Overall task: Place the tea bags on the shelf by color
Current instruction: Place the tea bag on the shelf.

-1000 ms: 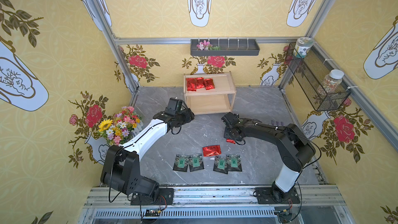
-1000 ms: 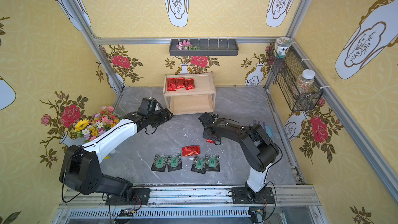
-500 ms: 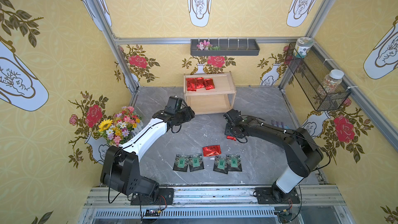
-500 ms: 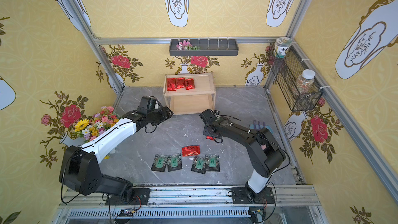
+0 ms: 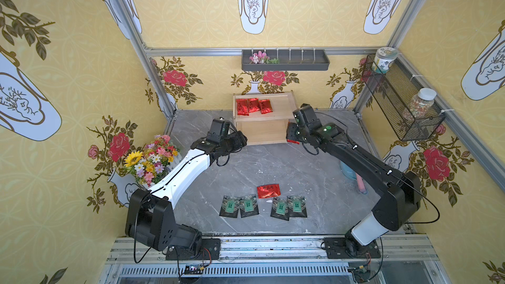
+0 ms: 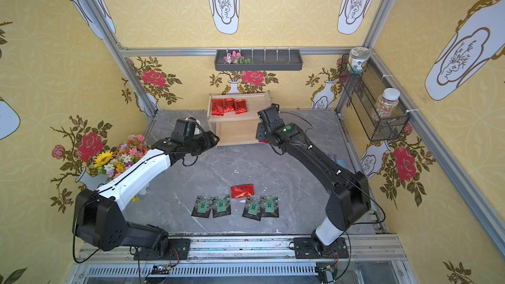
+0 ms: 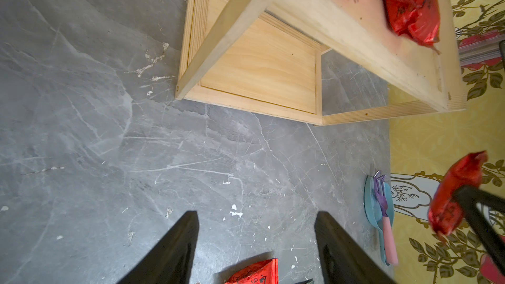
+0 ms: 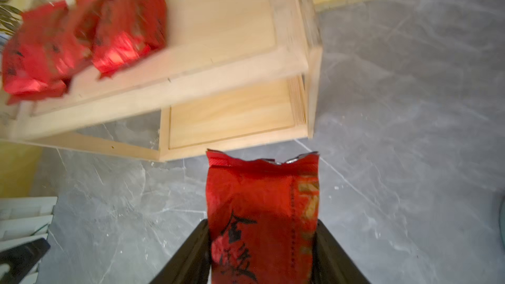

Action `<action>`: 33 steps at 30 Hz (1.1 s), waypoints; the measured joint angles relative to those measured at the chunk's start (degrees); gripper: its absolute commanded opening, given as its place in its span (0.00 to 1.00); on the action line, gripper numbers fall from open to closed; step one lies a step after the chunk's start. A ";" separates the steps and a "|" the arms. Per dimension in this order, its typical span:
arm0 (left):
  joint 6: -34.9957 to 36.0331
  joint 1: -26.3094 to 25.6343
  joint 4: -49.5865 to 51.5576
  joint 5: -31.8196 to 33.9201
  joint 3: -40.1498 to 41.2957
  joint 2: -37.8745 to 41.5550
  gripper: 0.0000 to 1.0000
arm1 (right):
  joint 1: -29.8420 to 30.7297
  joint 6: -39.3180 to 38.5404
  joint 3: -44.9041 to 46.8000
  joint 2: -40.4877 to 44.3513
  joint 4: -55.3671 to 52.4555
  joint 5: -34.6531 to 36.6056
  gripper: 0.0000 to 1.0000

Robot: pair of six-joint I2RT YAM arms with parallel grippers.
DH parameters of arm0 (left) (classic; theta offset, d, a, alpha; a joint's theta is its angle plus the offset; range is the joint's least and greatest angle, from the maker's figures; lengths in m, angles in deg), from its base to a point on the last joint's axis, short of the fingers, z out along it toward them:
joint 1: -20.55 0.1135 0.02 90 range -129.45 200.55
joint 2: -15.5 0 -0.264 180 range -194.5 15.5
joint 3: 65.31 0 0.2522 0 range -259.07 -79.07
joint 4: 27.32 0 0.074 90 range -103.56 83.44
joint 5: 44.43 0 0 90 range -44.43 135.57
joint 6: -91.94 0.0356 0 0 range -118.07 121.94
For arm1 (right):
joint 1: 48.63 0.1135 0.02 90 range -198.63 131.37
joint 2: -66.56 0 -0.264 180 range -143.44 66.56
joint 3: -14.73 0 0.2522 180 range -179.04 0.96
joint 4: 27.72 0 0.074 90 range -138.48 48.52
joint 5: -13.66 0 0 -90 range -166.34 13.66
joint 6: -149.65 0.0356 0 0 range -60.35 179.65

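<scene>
**Shelving the held red tea bag (image 8: 259, 187)**

Four black tea bags (image 5: 248, 205) and a loose red tea bag (image 5: 268, 190) are lying on the near table (image 5: 273, 165). The right gripper (image 8: 261, 241) is clamping the held red tea bag. Carry it clear over the shelf (image 5: 282, 105) rim, releasing beside the three shelved red tea bags (image 5: 253, 106). The right arm (image 5: 355, 157) is extending toward the shelf's right front corner. The left gripper (image 7: 256, 217) is hanging wide, empty.

Top views were bright and evenly lit, with diffuse light and only soft shadows on the grey tabletop (image 5: 273, 165). Right wrist view was motion-smeared: shelf (image 8: 226, 77) and shelved red tea bags (image 8: 82, 36) were blurred with foil glare, held red tea bag (image 8: 262, 209) sharper. Left wrist view was crisp on the tabletop, with wide-angle stretch at the edges.
</scene>
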 measured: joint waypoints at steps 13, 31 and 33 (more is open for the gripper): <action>0.44 0.26 0.68 -0.02 -2.23 -1.49 0.74 | -2.86 -9.88 -29.03 -22.03 3.37 -4.81 0.59; 0.98 0.59 1.16 0.00 -4.22 -3.98 0.74 | -5.57 -11.10 -37.16 -29.83 3.28 -9.20 0.61; 0.96 0.61 1.16 0.00 -4.35 -4.04 0.74 | -5.57 -11.06 -37.35 -30.36 3.26 -9.60 0.61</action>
